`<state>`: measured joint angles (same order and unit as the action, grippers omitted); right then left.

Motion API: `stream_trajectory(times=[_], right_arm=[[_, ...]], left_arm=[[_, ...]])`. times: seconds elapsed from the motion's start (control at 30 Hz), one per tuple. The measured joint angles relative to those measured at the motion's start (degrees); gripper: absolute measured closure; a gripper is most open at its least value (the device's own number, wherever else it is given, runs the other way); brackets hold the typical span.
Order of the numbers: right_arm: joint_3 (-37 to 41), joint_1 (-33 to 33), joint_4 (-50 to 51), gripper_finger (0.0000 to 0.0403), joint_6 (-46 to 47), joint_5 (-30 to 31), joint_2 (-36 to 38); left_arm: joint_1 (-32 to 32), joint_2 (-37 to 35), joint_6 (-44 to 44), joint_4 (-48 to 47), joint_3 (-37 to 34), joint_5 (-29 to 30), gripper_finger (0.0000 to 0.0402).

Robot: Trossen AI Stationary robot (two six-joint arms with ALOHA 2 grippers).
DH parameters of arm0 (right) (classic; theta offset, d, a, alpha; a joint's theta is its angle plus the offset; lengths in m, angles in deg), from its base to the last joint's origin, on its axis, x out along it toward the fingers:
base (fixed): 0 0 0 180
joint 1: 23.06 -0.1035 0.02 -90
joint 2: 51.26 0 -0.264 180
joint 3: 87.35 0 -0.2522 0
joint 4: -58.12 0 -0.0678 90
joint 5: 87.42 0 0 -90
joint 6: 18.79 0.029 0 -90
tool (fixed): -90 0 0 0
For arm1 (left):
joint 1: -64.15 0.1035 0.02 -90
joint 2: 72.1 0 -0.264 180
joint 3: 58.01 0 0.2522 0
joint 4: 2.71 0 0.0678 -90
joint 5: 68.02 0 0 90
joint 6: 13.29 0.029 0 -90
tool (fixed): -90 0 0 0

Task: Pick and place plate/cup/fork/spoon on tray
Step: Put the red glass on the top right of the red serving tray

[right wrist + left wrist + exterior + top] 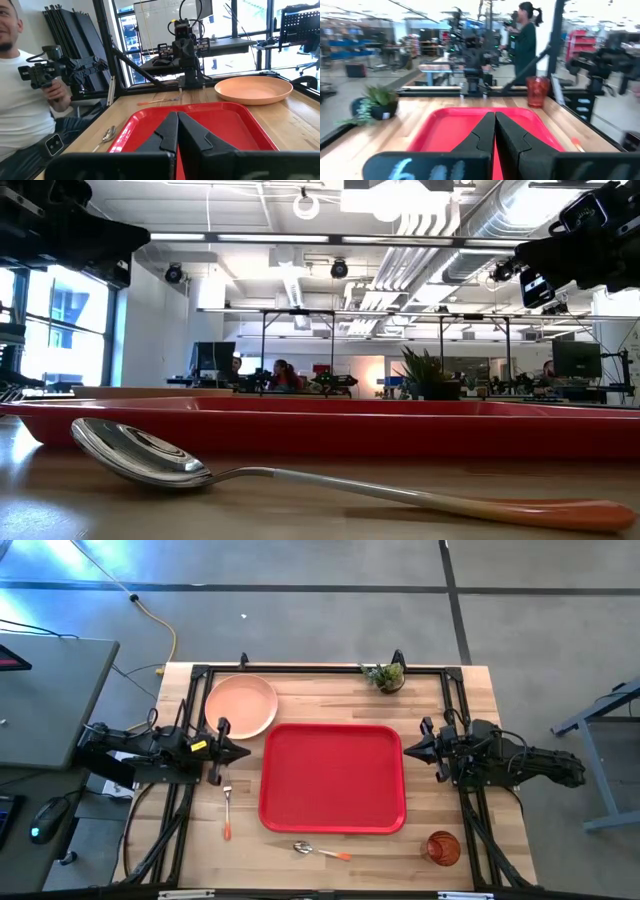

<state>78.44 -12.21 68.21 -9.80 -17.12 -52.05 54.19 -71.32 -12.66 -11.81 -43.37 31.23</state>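
The red tray (333, 778) lies bare at the table's middle. The peach plate (241, 706) rests flat at the far left. The fork (227, 810) lies left of the tray, tines toward the far edge. The spoon (320, 851) lies flat by the near edge, close up in the low view (300, 475). The red-orange cup (442, 848) stands upright at the near right, also in the left wrist view (537, 91). My left gripper (248, 751) is shut and empty at the tray's left rim. My right gripper (405, 749) is shut and empty at the tray's right rim.
A small potted plant (385, 676) stands at the far edge, right of middle. A black frame (300, 668) runs along the table's far and side edges. A person holding a device (45, 75) sits beyond the table's near side, in the right wrist view.
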Motion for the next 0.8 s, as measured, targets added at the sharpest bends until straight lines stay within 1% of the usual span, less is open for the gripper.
stream_trajectory(times=[0.1, 0.23, 0.5, 0.63, 0.7, 0.8], right_arm=[[0.0, 0.0, 0.0, 0.0403, 0.0, 0.0, 0.0], [0.0, 0.0, 0.0, 0.0403, -0.6, 0.0, 0.0], [0.0, 0.0, 0.0, 0.0403, -1.5, 0.0, 0.0], [0.0, 0.0, 0.0, 0.0403, -2.9, 0.0, 0.0], [0.0, 0.0, -0.3, 0.0403, -1.5, 0.0, 0.0], [0.0, 0.0, -1.2, 0.0403, 4.0, 0.0, 0.0]], left_arm=[[0.0, 0.0, -0.1, 1.5, 0.0, 2.9, 0.0398], [0.0, 0.0, 0.1, 2.7, 0.0, 3.2, 0.0398], [0.2, 0.0, 8.7, 7.0, 0.0, 4.2, 0.0398], [0.2, 0.0, 11.1, 7.2, 0.0, 4.2, 0.0398], [0.2, 0.0, 10.7, 7.3, 0.0, 4.2, 0.0398], [0.2, 0.0, 8.0, 7.9, 0.0, 4.3, 0.0398]])
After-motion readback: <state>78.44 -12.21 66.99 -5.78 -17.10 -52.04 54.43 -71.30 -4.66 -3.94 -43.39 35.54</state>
